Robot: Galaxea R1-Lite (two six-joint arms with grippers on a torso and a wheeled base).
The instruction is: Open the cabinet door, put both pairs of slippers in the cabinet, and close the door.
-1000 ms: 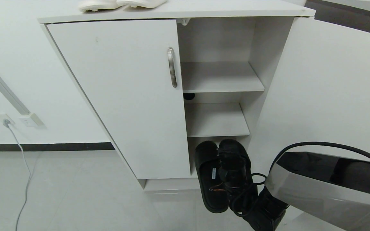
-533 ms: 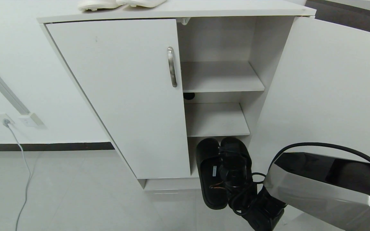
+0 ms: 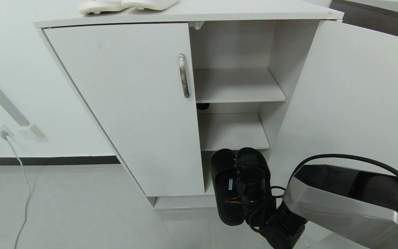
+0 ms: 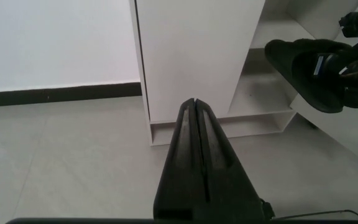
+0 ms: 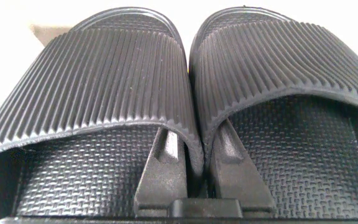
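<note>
The right gripper (image 5: 196, 149) is grasping the pair of black ribbed rubber slippers (image 3: 225, 183). One of its fingers (image 5: 165, 158) is sitting inside each slipper, and they are pressing the two inner edges together. The slippers are hanging side by side in front of the lowest compartment of the white wooden cabinet (image 3: 237, 12). Their toes are pointing into the opening under the lower shelf (image 3: 231, 131), and their heels are sticking out over the grey tiled floor (image 3: 81, 207). The right cabinet door (image 3: 351, 93) is standing wide open. The left door (image 3: 126, 103), with its curved metal handle (image 3: 183, 75), is staying shut. The upper shelf (image 3: 237, 84) is showing behind the open side. The pair of white slippers (image 3: 126, 4) is lying on the cabinet top. The left gripper (image 4: 194, 106) is hanging low over the floor, well apart from the cabinet, with its fingers clenched together and nothing between them.
</note>
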